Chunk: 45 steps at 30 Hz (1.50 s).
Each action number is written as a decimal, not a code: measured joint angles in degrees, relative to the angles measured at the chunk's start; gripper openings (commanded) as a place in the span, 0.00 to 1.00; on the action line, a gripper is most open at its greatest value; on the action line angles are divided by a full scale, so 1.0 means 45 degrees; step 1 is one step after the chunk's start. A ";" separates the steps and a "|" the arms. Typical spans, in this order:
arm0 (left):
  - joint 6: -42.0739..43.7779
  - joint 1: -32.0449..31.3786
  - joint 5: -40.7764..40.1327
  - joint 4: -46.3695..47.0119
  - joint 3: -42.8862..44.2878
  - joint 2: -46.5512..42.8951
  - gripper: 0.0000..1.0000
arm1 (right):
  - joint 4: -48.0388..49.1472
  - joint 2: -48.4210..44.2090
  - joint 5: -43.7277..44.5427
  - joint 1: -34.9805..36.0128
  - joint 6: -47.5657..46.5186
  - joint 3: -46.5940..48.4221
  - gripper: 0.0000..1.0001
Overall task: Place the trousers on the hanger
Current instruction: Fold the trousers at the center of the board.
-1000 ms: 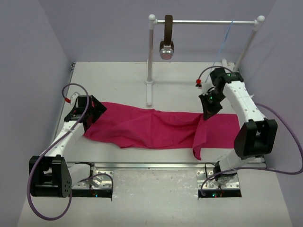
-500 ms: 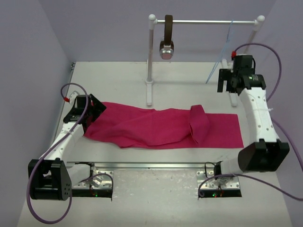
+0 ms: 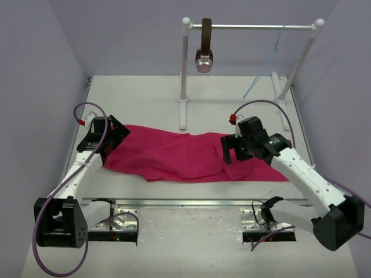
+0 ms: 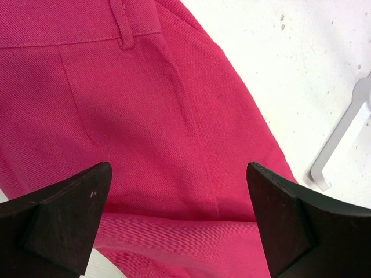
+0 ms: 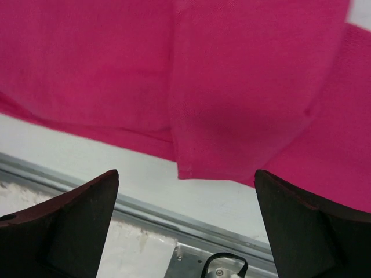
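Observation:
The magenta trousers (image 3: 174, 155) lie flat across the middle of the table, with one leg end folded back over them at the right. My left gripper (image 3: 114, 134) hovers open over their left end; in the left wrist view the waistband and a belt loop (image 4: 122, 23) show, with cloth between the spread jaws of my left gripper (image 4: 178, 174). My right gripper (image 3: 228, 152) hangs open above the folded leg end (image 5: 232, 116), and the right wrist view shows my right gripper (image 5: 186, 179) holding nothing. The pale blue hanger (image 3: 264, 65) hangs from the rail at the back right.
A white rail (image 3: 255, 26) on two posts stands at the back. A pair of brown and silver headphones hangs from it. The left post's foot (image 3: 182, 113) stands just behind the trousers. A metal strip (image 5: 87, 179) runs along the near table edge.
My right gripper let go of the lifted leg, which fell folded onto the trousers. The right arm swung back toward the hanger, then came down over the fold. The left arm stayed put.

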 measured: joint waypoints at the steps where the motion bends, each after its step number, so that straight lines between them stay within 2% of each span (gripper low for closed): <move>1: -0.0001 0.0000 0.0000 -0.0004 -0.0013 -0.0011 1.00 | 0.0139 0.0352 0.0199 0.0616 0.0065 -0.0180 0.98; 4: -0.0017 0.0000 0.0002 -0.0001 -0.0032 -0.0020 1.00 | 0.0670 0.1788 0.0906 0.1554 0.0097 -0.0314 0.90; 6: -0.0027 0.0000 0.0000 -0.0005 -0.0063 -0.0022 1.00 | 0.1226 0.2842 0.1435 0.1662 0.0036 -0.0311 0.78; 12: -0.0035 0.0000 0.0008 0.0065 -0.0307 -0.0017 1.00 | 0.1904 0.5692 0.2384 0.1661 -0.0402 0.0790 0.61; 16: -0.0012 0.0000 0.0005 0.0072 -0.0418 0.0107 1.00 | 0.2501 0.7383 0.2321 0.1665 -0.0482 0.1593 0.55; 18: 0.0013 0.0000 -0.0028 0.0076 -0.0424 0.0149 1.00 | 0.2621 0.7481 0.2162 0.1673 -0.0440 0.1410 0.50; 19: 0.0018 0.0000 -0.0040 0.0086 -0.0424 0.0164 1.00 | 0.2645 0.7476 0.2072 0.1679 -0.0408 0.1300 0.43; 23: 0.0023 0.0000 -0.0039 0.0114 -0.0450 0.0189 1.00 | 0.2671 0.7614 0.1996 0.1747 -0.0309 0.1040 0.30; 29: 0.0059 0.0000 -0.0036 0.0195 -0.0526 0.0253 1.00 | 0.2830 0.8154 0.2339 0.1789 -0.0282 0.0780 0.34; 32: 0.0067 0.0000 -0.0014 0.0237 -0.0526 0.0270 1.00 | 0.2860 0.8165 0.2383 0.1805 -0.0283 0.0740 0.46; 33: 0.0067 0.0000 -0.0001 0.0264 -0.0526 0.0274 1.00 | 0.2856 0.8165 0.2373 0.1815 -0.0283 0.0740 0.38; 36: 0.0067 0.0000 0.0015 0.0285 -0.0526 0.0293 1.00 | 0.2851 0.8165 0.2289 0.1836 -0.0312 0.0740 0.05; 37: 0.0067 0.0000 0.0019 0.0295 -0.0526 0.0322 1.00 | 0.2842 0.8165 0.2270 0.1845 -0.0288 0.0740 0.01; 45: 0.0076 0.0000 0.0080 0.0372 -0.0526 0.0459 1.00 | 0.2800 0.8194 0.2297 0.1913 -0.0336 0.0744 0.00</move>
